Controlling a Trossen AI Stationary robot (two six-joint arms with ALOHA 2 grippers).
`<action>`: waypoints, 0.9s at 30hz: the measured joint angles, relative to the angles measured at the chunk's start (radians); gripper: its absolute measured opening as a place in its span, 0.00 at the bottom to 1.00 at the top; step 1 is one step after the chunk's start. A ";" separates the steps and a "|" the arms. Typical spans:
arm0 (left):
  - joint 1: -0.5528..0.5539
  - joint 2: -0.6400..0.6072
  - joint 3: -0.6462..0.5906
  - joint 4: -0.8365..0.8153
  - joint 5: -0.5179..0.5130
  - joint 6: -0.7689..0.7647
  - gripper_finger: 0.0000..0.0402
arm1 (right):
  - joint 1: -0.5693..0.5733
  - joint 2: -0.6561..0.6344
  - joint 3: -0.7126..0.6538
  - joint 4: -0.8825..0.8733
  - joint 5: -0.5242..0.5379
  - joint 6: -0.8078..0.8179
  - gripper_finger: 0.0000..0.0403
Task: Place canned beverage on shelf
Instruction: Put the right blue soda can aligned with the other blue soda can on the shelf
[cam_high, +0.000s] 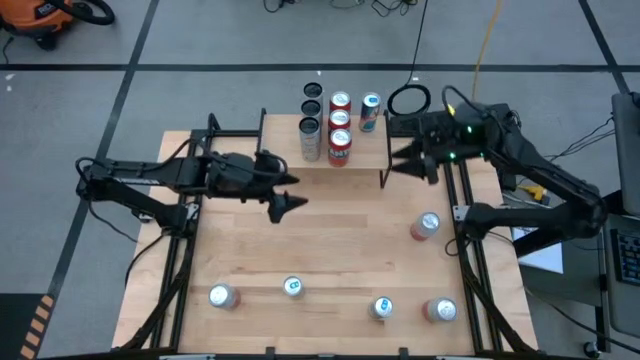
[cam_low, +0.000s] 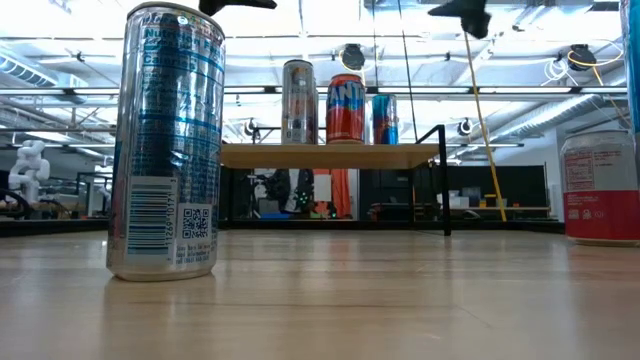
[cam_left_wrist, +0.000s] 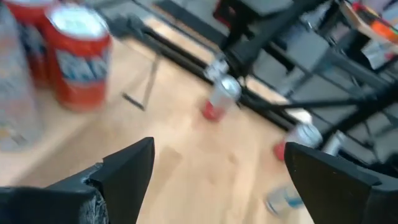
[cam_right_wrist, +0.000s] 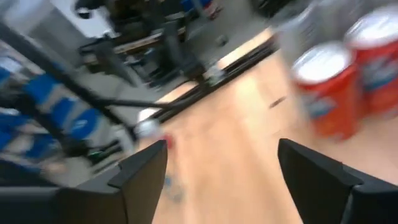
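A: What colours sit on the shelf (cam_high: 345, 172)?
B: Its top board is light wood; its legs are thin and black; on it stand three red cans (cam_high: 340, 140) with white lettering, a blue-and-silver can (cam_high: 370, 112), a silver can (cam_high: 310, 138) and two dark-topped ones at its twelve o'clock.
A: And on the tabletop (cam_high: 330, 240)?
B: Pale wood grain; toward six o'clock a silver can with blue stripes (cam_low: 165, 140) carries a black barcode and a QR square; at four o'clock a red can with a white label panel (cam_low: 600, 187).
A: The arms?
B: Dark, nearly black; green lights glow on the right arm (cam_high: 500, 150).
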 joint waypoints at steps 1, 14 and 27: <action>-0.010 0.000 0.000 -0.018 0.011 -0.020 0.90 | 0.039 -0.009 0.000 -0.014 0.019 0.048 0.68; -0.187 0.000 0.000 -0.190 0.000 -0.133 0.90 | 0.618 0.038 0.000 -0.001 0.327 0.369 0.60; -0.322 0.000 0.000 -0.211 -0.100 -0.200 0.90 | 0.987 0.305 0.039 0.101 0.448 0.523 0.60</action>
